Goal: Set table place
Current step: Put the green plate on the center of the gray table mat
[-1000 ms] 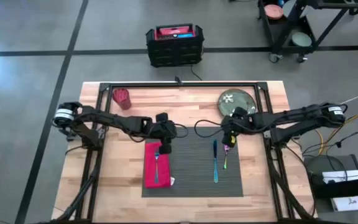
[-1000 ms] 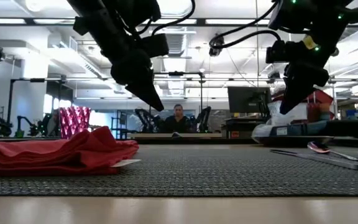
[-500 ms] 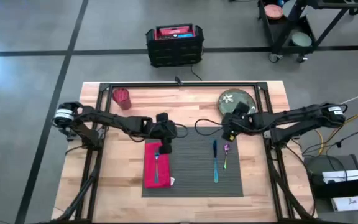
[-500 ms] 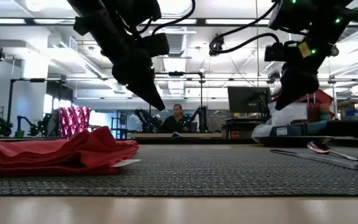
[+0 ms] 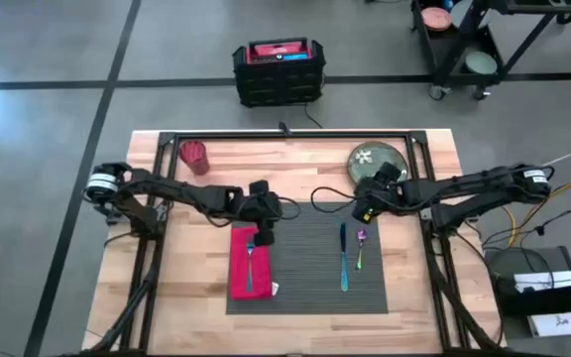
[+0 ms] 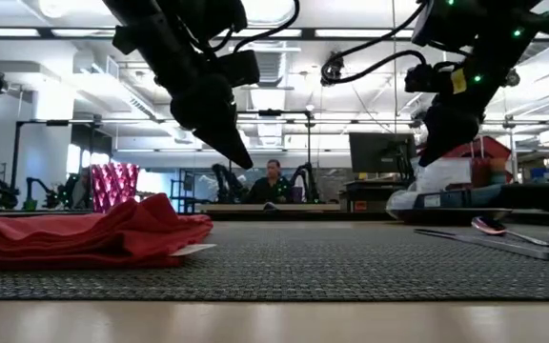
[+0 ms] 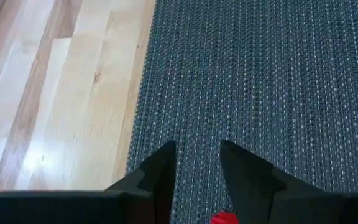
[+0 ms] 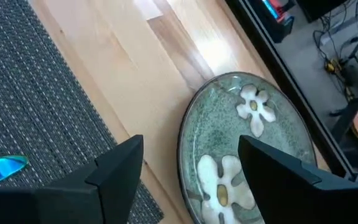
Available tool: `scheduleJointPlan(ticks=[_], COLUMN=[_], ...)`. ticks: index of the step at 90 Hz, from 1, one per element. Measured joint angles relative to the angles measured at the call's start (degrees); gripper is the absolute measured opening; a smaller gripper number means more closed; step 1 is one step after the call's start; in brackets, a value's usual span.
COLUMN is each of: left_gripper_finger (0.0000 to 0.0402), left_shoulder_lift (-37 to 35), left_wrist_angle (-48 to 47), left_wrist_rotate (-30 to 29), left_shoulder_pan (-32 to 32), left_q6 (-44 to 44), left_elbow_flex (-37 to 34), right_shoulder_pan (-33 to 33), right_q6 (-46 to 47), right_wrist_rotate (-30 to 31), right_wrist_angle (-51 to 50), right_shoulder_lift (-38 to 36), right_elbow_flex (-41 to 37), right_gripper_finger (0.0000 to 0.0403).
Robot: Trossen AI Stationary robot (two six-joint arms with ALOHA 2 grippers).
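Note:
The table place, a dark grey ribbed placemat (image 5: 305, 283), lies mid-table. A folded red napkin (image 5: 246, 266) with a blue fork (image 5: 250, 260) on it rests on the mat's left part. A blue utensil (image 5: 343, 258) and an iridescent spoon (image 5: 360, 250) lie on its right part. The green flowered plate (image 8: 247, 143) sits on the wood past the mat's far right corner. My left gripper (image 7: 197, 146) hovers open over the mat at the napkin's far end. My right gripper (image 8: 191, 146) hangs wide open, nothing between its fingers, over the mat's far edge beside the plate (image 5: 377, 164).
A red patterned cup (image 5: 194, 156) stands at the table's far left. Bare wood (image 5: 186, 258) runs along both sides of the mat. A black crate (image 5: 279, 69) sits on the floor beyond the table. In the low view a person (image 6: 273, 181) sits far behind.
My right gripper has drawn back from above the iridescent spoon toward the table's far edge and the plate, rising a little. The spoon lies on the mat.

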Motion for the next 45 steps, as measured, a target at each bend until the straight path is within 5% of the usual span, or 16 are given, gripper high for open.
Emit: scheduleJointPlan(ticks=[45], left_gripper_finger=[0.0114], left_shoulder_lift=[0.0], left_wrist_angle=[1.3], left_wrist_rotate=[0.0], left_shoulder_pan=[0.0], left_q6=[-0.3], left_elbow_flex=[0.0], right_shoulder_pan=[0.0], right_q6=[3.3], right_wrist_rotate=[-0.1], right_wrist_angle=[-4.0], right_shoulder_lift=[0.0], right_elbow_flex=[-1.1], right_gripper_finger=[0.0236])
